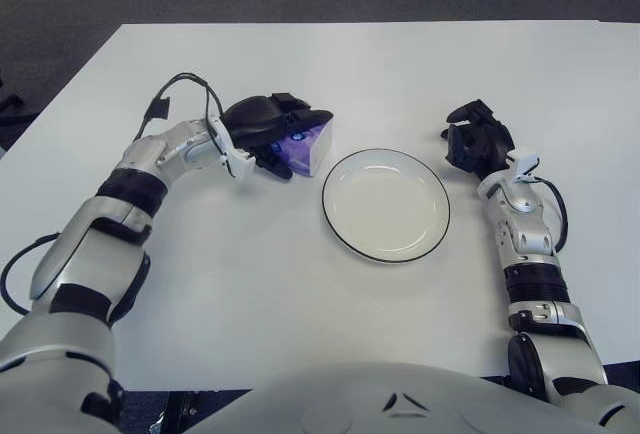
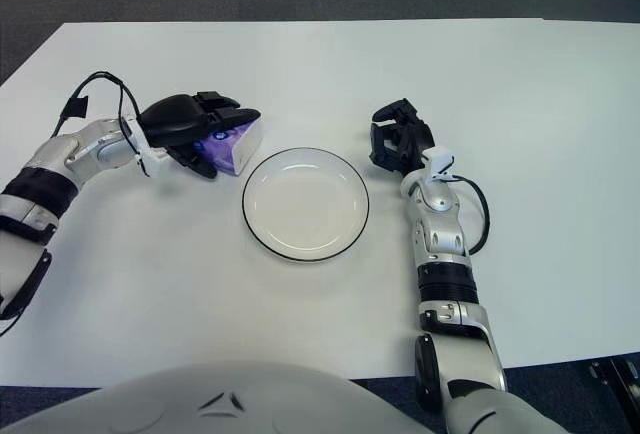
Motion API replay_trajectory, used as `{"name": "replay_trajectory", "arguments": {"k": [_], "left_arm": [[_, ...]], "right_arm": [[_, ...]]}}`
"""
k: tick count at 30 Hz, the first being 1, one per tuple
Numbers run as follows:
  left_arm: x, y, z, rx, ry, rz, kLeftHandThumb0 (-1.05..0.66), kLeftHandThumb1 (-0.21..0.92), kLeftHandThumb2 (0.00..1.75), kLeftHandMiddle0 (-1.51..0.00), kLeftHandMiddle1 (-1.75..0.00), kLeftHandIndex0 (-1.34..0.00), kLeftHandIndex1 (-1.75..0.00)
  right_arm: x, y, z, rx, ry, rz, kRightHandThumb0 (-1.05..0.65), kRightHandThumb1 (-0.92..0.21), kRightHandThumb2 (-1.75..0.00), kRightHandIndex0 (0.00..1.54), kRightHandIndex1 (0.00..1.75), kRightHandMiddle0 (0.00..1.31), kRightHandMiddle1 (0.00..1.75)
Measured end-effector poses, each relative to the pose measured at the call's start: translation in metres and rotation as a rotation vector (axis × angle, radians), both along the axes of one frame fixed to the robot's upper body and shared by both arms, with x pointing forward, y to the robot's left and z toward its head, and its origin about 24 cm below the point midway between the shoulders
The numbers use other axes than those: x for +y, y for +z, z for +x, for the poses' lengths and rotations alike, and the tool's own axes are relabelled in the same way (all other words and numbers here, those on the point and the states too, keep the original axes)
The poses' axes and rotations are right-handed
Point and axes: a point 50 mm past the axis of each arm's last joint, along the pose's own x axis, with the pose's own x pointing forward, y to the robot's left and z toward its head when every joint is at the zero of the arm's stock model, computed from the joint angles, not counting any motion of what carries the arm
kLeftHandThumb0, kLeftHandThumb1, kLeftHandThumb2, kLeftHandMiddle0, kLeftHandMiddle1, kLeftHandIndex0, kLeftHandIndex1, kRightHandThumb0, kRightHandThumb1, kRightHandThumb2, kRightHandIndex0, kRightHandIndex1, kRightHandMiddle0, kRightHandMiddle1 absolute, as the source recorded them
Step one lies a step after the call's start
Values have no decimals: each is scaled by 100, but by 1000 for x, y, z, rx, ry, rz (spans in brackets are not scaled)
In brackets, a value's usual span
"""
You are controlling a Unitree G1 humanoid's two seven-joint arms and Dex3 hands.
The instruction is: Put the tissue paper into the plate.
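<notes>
White table (image 1: 300, 334) bare around us; black-rimmed plate (image 1: 386, 204) empty, centre; our left hand (image 1: 268, 126) fingers curled over purple tissue pack (image 1: 308, 147), just left of plate; right hand (image 1: 478, 138) beside plate's right, fingers curled, empty; risk: shallow top grip, pack slips or nudges plate rim.

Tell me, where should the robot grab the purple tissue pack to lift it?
Probably across its two long sides, coming from above. The tissue pack is a small block left of the plate, and the left hand already sits over it, fingers wrapped around it. The right hand shows right of the plate.
</notes>
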Motion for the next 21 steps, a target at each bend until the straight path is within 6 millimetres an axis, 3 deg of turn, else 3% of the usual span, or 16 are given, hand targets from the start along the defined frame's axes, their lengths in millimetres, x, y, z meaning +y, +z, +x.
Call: {"name": "replay_trajectory", "arguments": {"k": [1, 4, 6, 10, 19, 21], "left_arm": [[0, 0, 1, 2, 2, -3, -11, 82, 40, -37, -159, -52, -114], [0, 0, 3, 6, 6, -24, -3, 68, 73, -35, -170, -42, -142], [1, -1, 5, 10, 13, -41, -2, 64, 84, -35, -172, -38, -153], [4, -2, 7, 10, 20, -70, 0, 57, 99, -38, -171, -33, -169], [7, -9, 2, -93, -2, -158, 0, 47, 110, -52, -164, -33, -174], [7, -10, 2, -118, -7, -170, 19, 53, 103, -46, -169, -41, -175]], "right_arm": [[0, 0, 0, 0, 0, 0, -1, -53, -106, 44, 170, 28, 175], [0, 0, 0, 1, 1, 1, -1, -53, -106, 44, 170, 28, 175], [0, 0, 0, 1, 2, 2, -1, -53, -106, 44, 170, 28, 175], [-1, 0, 0, 1, 2, 3, -1, -53, -106, 44, 170, 28, 175], [-3, 0, -1, 2, 2, 6, -1, -53, -106, 43, 171, 28, 175], [-3, 0, -1, 2, 1, 5, -1, -53, -106, 43, 171, 28, 175]]}}
